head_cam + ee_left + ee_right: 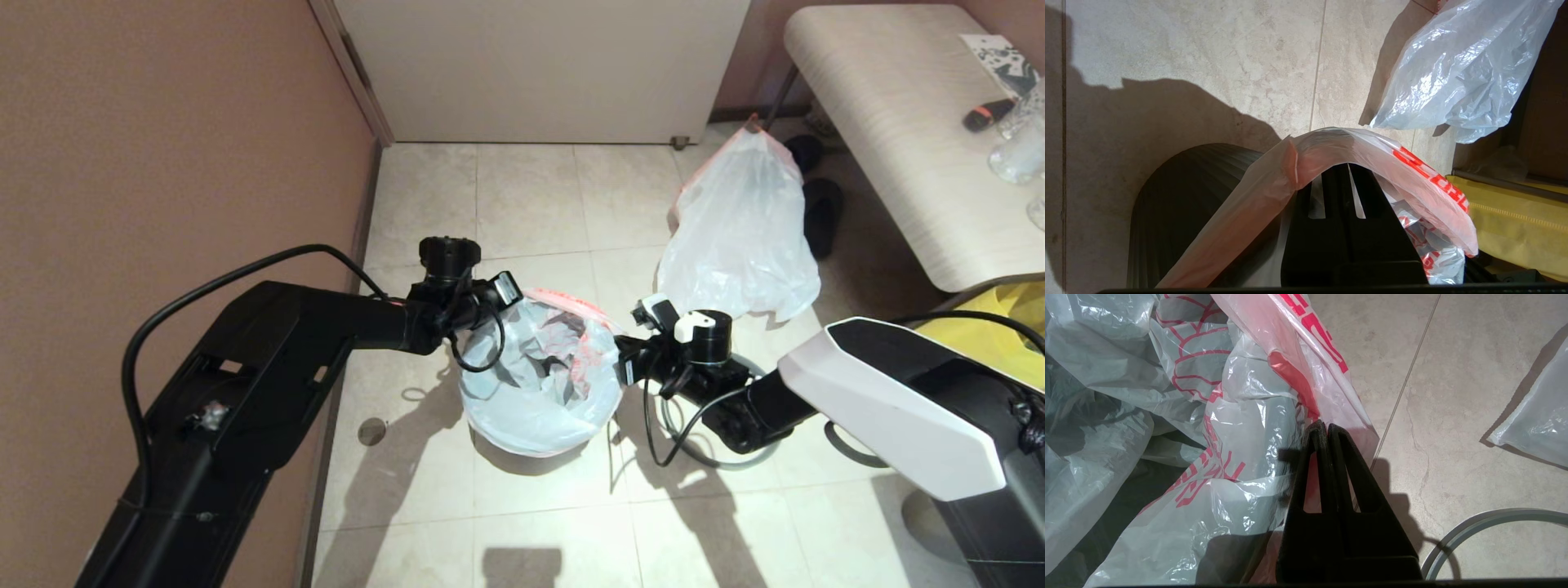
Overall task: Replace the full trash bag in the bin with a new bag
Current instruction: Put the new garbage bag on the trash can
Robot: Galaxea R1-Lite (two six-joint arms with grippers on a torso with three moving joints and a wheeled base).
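The new bag (pixel 539 384), thin white film with a pink hem and red lettering, is spread over the black ribbed bin (pixel 1180 196) and hides most of it in the head view. My left gripper (pixel 1347 165) is at the bag's left edge, jaws shut, with the hem (pixel 1331 147) stretched over its tips. On the opposite edge my right gripper (pixel 1325 426) is shut on the hem (pixel 1306 384). The full trash bag (pixel 739 237), bulging and gathered to a red point, stands on the floor behind my right arm, apart from the bin.
The grey ring (pixel 694 445) lies on the tiles under my right arm, also the grey ring (pixel 1486 520) beside the bin. A yellow fabric bag (pixel 1008 314) sits at the right. A pale bench (pixel 898 122) and dark slippers (pixel 820 212) are at the back right; a brown wall (pixel 163 163) runs along the left.
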